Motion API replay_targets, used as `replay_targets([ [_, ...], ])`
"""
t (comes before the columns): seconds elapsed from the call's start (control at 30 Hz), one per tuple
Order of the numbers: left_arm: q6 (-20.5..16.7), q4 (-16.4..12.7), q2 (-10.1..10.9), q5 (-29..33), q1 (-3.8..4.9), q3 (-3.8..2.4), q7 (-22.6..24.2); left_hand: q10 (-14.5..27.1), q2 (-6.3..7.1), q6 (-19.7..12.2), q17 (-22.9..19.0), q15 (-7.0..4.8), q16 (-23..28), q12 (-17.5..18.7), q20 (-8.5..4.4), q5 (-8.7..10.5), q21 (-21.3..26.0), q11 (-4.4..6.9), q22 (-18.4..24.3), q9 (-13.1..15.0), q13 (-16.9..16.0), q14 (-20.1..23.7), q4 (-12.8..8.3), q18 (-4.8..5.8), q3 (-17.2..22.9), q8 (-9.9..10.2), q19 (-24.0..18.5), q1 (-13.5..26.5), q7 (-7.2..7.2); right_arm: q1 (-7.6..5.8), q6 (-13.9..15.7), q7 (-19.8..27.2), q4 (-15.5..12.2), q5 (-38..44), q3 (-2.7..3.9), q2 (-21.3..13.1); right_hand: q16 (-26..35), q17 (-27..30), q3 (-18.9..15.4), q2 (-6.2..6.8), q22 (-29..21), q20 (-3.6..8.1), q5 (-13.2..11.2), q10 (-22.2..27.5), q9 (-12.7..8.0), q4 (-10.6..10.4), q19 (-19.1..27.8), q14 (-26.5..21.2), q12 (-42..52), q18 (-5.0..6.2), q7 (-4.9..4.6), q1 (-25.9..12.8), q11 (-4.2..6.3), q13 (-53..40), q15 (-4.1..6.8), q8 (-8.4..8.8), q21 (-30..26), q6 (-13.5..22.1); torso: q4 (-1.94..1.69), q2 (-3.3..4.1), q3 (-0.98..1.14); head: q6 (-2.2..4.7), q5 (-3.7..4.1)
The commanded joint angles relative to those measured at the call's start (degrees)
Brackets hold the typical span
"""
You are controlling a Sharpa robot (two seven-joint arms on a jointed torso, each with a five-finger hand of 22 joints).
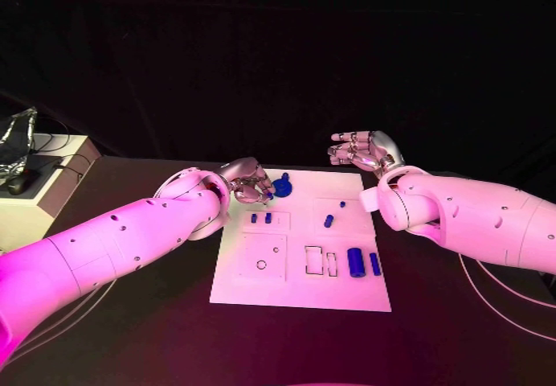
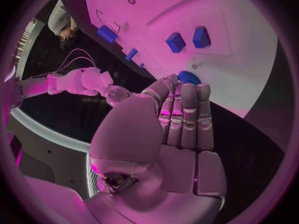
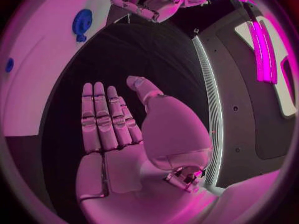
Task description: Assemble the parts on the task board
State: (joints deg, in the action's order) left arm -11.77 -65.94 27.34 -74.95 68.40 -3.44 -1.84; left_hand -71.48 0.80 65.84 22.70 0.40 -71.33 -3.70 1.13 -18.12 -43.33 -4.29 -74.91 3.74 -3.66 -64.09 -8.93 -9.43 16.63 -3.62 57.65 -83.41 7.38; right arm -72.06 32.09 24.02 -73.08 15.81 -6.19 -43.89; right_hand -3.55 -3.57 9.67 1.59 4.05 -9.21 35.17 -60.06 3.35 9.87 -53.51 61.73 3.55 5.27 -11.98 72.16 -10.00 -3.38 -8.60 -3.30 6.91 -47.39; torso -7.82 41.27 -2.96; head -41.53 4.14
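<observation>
The white task board (image 1: 296, 285) lies in the middle of the black table. On it are a round blue part (image 1: 283, 189) at the far left corner, two small blue parts (image 1: 261, 217), another (image 1: 328, 219), and two longer blue parts (image 1: 356, 261) near the right edge. My left hand (image 1: 247, 183) hovers at the far left corner. Its fingers (image 2: 187, 109) are curled and closed in, with their tips at the round blue part (image 2: 189, 77). I cannot tell whether they grip it. My right hand (image 1: 361, 150) is raised beyond the board's far right corner, flat and empty (image 3: 109, 129).
The near left part of the board has outlined recesses (image 1: 261, 257), with narrower slots (image 1: 315, 259) beside them. A white box (image 1: 47, 189) stands at the table's far left edge. Thin cables (image 1: 498, 293) run across the table under the right arm.
</observation>
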Motion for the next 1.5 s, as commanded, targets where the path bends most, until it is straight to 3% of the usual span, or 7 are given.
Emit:
replay_targets([
  [0.03, 1.4, -0.5, 0.5, 1.2, 0.0, -0.14, 0.5, -0.2, 0.23, 0.2, 0.1, -0.04, 0.3, 0.1, 0.17, -0.14, -0.2, -0.1, -0.7, 0.0, 0.0, -0.2, 0.3, -0.52, -0.1, 0.1, 0.2, 0.3, 0.27, 0.08, -0.7, 0.7, 0.0, 0.4, 0.03, 0.0, 0.1, 0.1, 0.3, -0.14, 0.0, -0.04, 0.3, 0.2, 0.0, 0.0, 0.3, -0.1, -0.1, -0.9, -0.9, -0.6, 0.22, 0.1, 0.04, 0.1, 0.0, -0.4, -0.09, -0.11, -0.26, -0.11, 0.06],
  [0.1, 1.6, -0.6, 1.0, 0.8, 0.0, -0.19, 0.4, -0.1, 0.25, 0.1, 0.1, -0.04, 0.3, 0.1, 0.17, -0.14, -0.2, -0.11, -0.7, 0.0, 0.0, -0.2, 0.3, -0.53, -0.1, 0.1, 0.2, 0.2, 0.28, 0.16, -0.7, 0.7, 0.1, 0.4, 0.03, -0.1, 0.1, 0.1, 0.3, -0.14, 0.0, -0.04, 0.3, 0.2, 0.0, 0.0, 0.3, -0.1, -0.1, -0.9, -0.9, -0.6, 0.22, 0.1, 0.04, 0.1, 0.0, -0.4, -0.12, -0.17, -0.42, -0.17, 0.09],
  [0.17, 1.6, -0.4, 1.2, 0.5, -0.01, -0.21, 0.3, -0.1, 0.26, 0.1, 0.2, -0.03, 0.4, 0.1, 0.16, -0.14, -0.2, -0.11, -0.7, 0.0, 0.0, -0.2, 0.3, -0.53, -0.1, 0.1, 0.2, 0.2, 0.29, 0.22, -0.7, 0.7, 0.1, 0.4, 0.03, -0.1, 0.1, 0.1, 0.3, -0.14, 0.0, -0.04, 0.3, 0.2, 0.0, 0.0, 0.3, -0.1, -0.1, -0.9, -0.9, -0.6, 0.22, 0.1, 0.04, 0.1, 0.0, -0.4, -0.13, -0.16, -0.42, -0.19, 0.04],
  [0.27, 1.5, 0.0, 1.2, 0.2, -0.02, -0.22, 0.3, -0.1, 0.26, 0.1, 0.2, -0.03, 0.4, 0.1, 0.17, -0.14, -0.2, -0.11, -0.7, 0.0, 0.0, -0.2, 0.3, -0.53, -0.1, 0.1, 0.2, 0.2, 0.29, 0.28, -0.7, 0.7, 0.1, 0.4, 0.03, -0.1, 0.1, 0.1, 0.3, -0.14, 0.0, -0.04, 0.3, 0.2, 0.0, 0.0, 0.3, -0.1, -0.1, -0.9, -0.9, -0.6, 0.22, 0.1, 0.04, 0.1, 0.0, -0.4, -0.13, -0.06, -0.26, -0.12, 0.01],
  [0.8, 1.5, 3.2, -0.5, -0.7, -0.1, -0.21, 0.7, -0.2, 0.29, 0.2, 0.5, -0.05, 0.5, 0.1, 0.16, -0.14, -0.2, -0.1, -0.7, 0.0, 0.0, -0.3, 0.5, -0.55, -0.2, 0.1, 0.2, 0.0, 0.31, 0.38, -0.8, 0.7, 0.2, 0.4, 0.02, 0.2, 0.1, 0.1, 0.3, -0.14, 0.0, -0.04, 0.3, 0.2, 0.0, 0.0, 0.3, -0.1, -0.1, -0.9, -0.9, -0.6, 0.22, 0.1, 0.04, 0.1, 0.0, -0.4, 0.01, -0.02, -0.07, -0.31, -0.39],
  [1.27, 2.6, 5.1, -2.2, -0.7, -0.23, 0.11, 0.7, -0.2, 0.32, 0.2, 0.7, -0.04, 0.5, 0.1, 0.15, -0.13, -0.2, -0.1, -0.8, 0.0, -0.1, -0.3, 0.5, -0.53, -0.2, 0.1, 0.3, -0.1, 0.34, 0.38, -0.8, 0.7, 0.2, 0.4, 0.03, 0.4, 0.1, 0.1, 0.3, -0.14, 0.0, -0.04, 0.3, 0.2, 0.0, 0.0, 0.3, -0.1, -0.1, -0.9, -0.9, -0.6, 0.22, 0.1, 0.04, 0.1, 0.0, -0.4, 0.0, -0.05, -0.16, -0.6, -0.28],
  [1.5, 2.6, 5.5, -2.4, -0.7, -0.32, 0.2, 0.6, -0.2, 0.32, 0.1, 0.8, -0.02, 0.5, 0.1, 0.16, -0.12, -0.3, -0.11, -0.8, 0.0, -0.1, -0.2, 0.5, -0.52, -0.3, 0.1, 0.2, -0.1, 0.36, 0.38, -0.9, 0.7, 0.2, 0.4, 0.03, 0.5, 0.1, 0.1, 0.3, -0.14, 0.0, -0.04, 0.3, 0.2, 0.0, 0.0, 0.3, -0.1, -0.1, -0.9, -0.9, -0.6, 0.22, 0.1, 0.04, 0.1, 0.0, -0.4, 0.01, -0.08, -0.09, -0.68, -0.27],
])
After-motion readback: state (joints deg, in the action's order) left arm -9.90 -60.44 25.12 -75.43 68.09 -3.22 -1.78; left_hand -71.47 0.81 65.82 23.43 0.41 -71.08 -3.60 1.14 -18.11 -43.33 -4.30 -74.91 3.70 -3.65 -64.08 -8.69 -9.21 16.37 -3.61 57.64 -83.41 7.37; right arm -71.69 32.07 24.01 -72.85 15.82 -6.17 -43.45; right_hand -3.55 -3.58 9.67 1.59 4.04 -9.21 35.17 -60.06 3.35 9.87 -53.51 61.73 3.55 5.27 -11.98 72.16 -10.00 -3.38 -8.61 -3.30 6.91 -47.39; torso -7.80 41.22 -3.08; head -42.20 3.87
